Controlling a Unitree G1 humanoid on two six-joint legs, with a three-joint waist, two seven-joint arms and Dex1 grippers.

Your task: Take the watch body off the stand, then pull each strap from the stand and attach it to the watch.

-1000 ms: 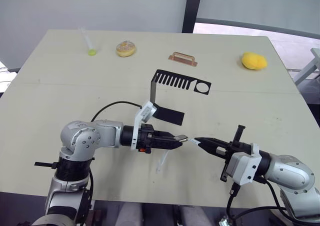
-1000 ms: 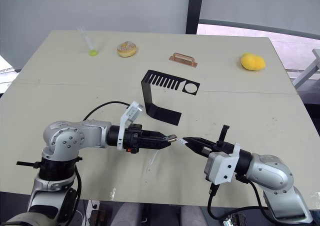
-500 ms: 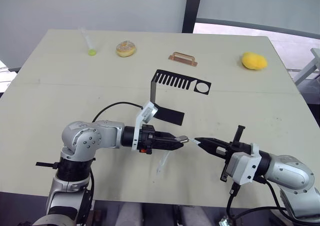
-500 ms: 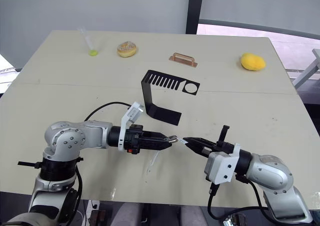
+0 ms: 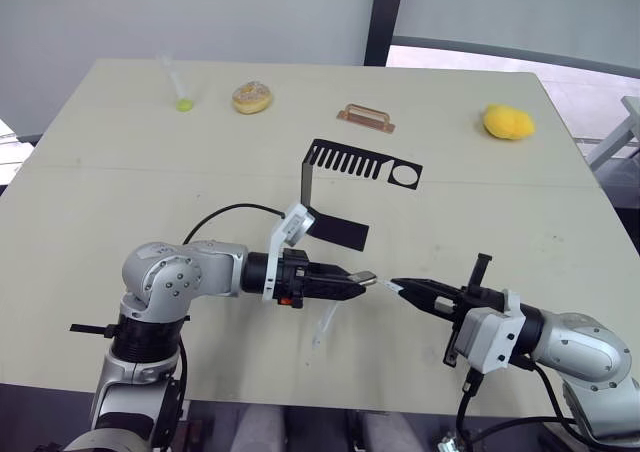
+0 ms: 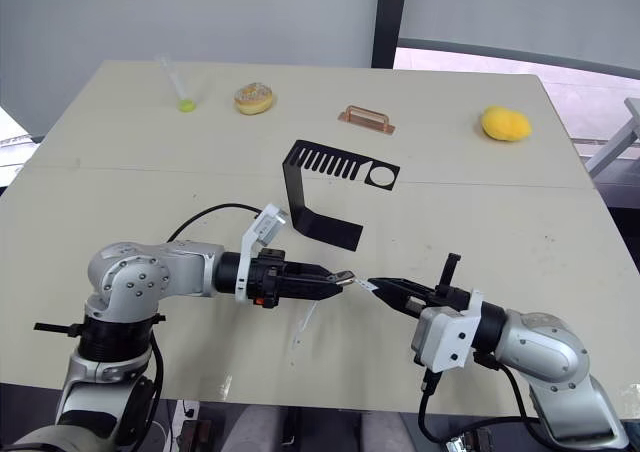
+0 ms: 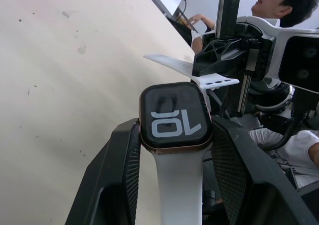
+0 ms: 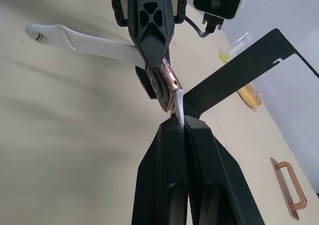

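My left gripper (image 5: 358, 280) is shut on the watch body (image 7: 174, 116), a black rounded square with a copper rim and white digits. One white strap (image 7: 179, 185) is fixed to it and hangs toward the table (image 5: 325, 324). My right gripper (image 5: 402, 287) is shut on the other white strap (image 7: 202, 74), the one with holes. That strap's free end (image 8: 178, 109) sits right at the edge of the watch body (image 8: 167, 83). The black stand (image 5: 360, 162) sits beyond both grippers with nothing on it.
Along the table's far side lie a clear tube with a green tip (image 5: 178, 84), a donut (image 5: 251, 97), a copper handle (image 5: 366, 117) and a yellow lump (image 5: 508, 122). A person (image 7: 284, 6) sits behind my right arm in the left wrist view.
My right arm has barely moved. The left gripper and watch have stayed almost still.
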